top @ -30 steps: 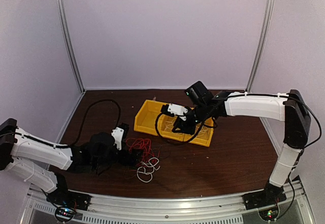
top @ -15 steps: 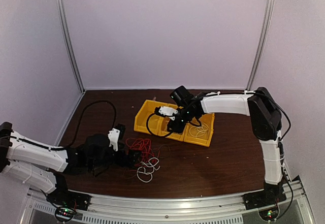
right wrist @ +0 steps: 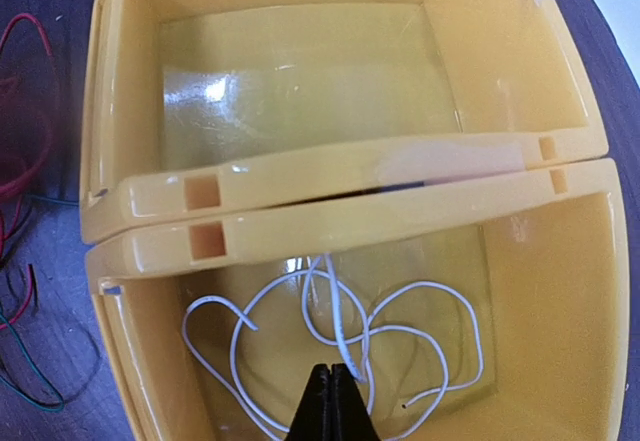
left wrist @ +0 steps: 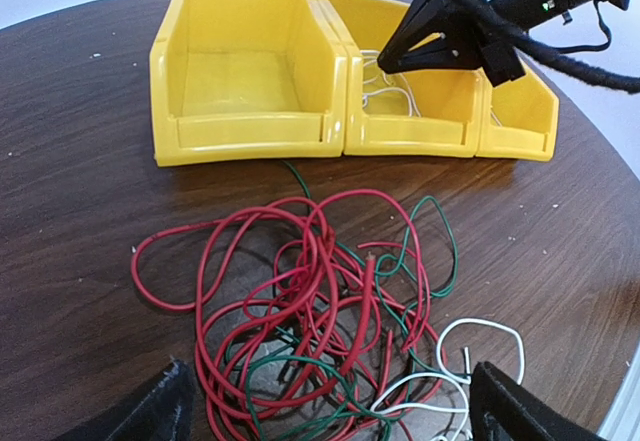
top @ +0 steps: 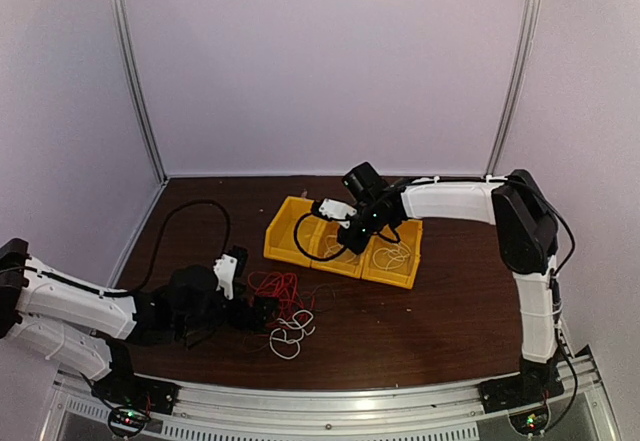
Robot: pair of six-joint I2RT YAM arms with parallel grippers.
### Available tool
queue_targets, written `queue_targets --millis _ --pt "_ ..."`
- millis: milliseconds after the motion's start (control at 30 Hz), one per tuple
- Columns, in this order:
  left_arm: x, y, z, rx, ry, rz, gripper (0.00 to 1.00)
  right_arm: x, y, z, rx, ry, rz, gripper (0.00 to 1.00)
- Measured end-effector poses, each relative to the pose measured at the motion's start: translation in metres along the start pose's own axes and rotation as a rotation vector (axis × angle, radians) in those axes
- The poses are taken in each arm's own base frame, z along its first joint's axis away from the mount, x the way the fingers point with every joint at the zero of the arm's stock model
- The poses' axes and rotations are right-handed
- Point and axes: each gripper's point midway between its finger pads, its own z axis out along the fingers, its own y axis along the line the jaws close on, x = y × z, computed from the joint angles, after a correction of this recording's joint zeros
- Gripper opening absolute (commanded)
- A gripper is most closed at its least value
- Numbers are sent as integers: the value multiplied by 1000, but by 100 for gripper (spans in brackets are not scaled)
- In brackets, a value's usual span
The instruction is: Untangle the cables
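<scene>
Thin red, green and white cables (left wrist: 320, 301) lie tangled on the woodgrain table (left wrist: 80, 191), between the spread fingers of the left gripper (left wrist: 335, 408). At 1 o'clock stand glossy yellow bins (left wrist: 250, 146). The right gripper (right wrist: 327, 393), clenched, hangs over a looped white cable (right wrist: 425, 284) in the middle one.

Soft even light from above, glare on the bin (right wrist: 300, 91) floor, my left fingers (left wrist: 145, 416) blurred, overhead view grainy.

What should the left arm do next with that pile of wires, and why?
Probably lower the left gripper and close on one red cable: its jaws stand open either side of the mixed clump, while a white cable lies alone in a yellow bin.
</scene>
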Motion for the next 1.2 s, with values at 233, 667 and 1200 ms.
queue_targets --millis 233,667,1200 --pt "4 -1 4 6 12 1 97 -11 -9 -23 55 -44 -5 26" --pt "6 -4 5 21 13 -10 96 -5 -1 -1 -1 -17 -40 27" --pt "5 -3 5 24 -1 -14 96 -35 -19 -77 90 -80 -55 0"
